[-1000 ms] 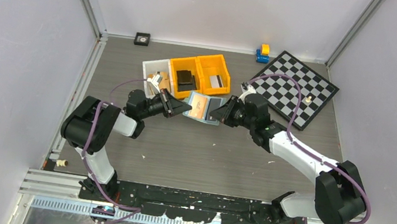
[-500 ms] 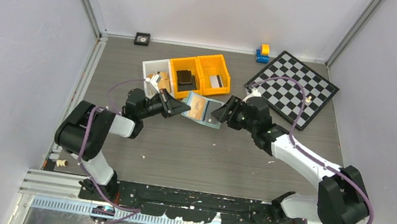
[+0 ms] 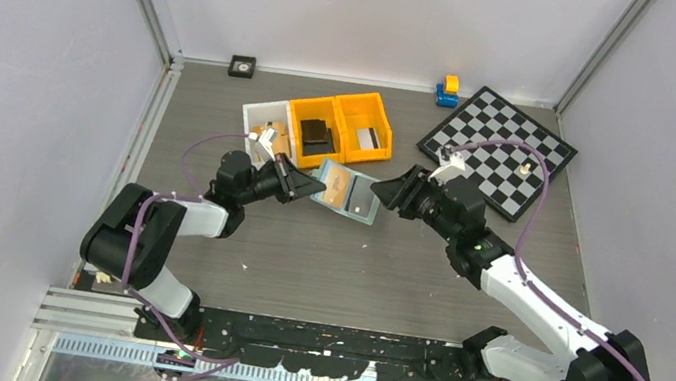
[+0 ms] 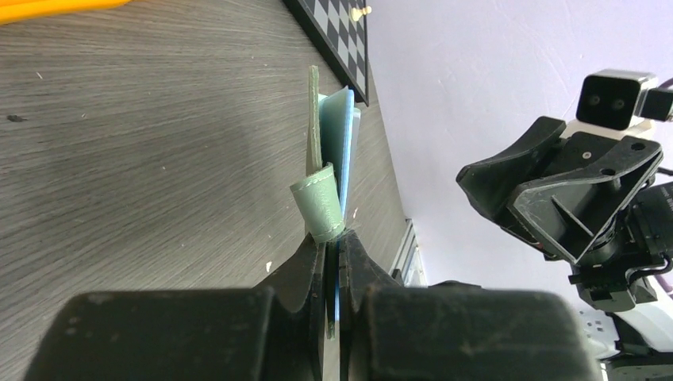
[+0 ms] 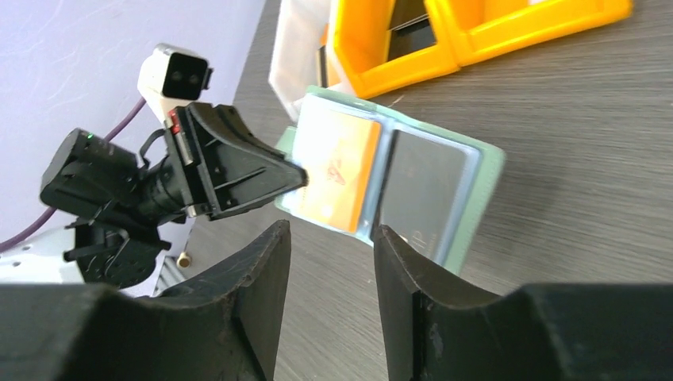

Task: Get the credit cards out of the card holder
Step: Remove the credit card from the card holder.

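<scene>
The card holder [image 3: 348, 192] lies open just in front of the bins, pale green with light-blue sleeves. In the right wrist view it shows an orange card [image 5: 341, 159] in its left sleeve and a dark grey card [image 5: 421, 194] in its right one. My left gripper [image 3: 314, 185] is shut on the holder's left edge. The left wrist view has the holder [image 4: 327, 159] edge-on, rising from between the closed left gripper [image 4: 333, 238] tips. My right gripper [image 3: 380, 192] stands open just right of the holder. Nothing is between the right gripper [image 5: 329, 230] fingers.
Two orange bins [image 3: 338, 128] and a white bin [image 3: 261, 123] holding small items stand right behind the holder. A checkerboard [image 3: 501, 152] with a small pale piece lies at the back right. A blue and yellow toy [image 3: 447, 91] and a small black square [image 3: 242, 65] sit by the back wall.
My right gripper has opened and drawn back to the right, off the holder's right edge. The left gripper keeps its grip and has barely moved.
</scene>
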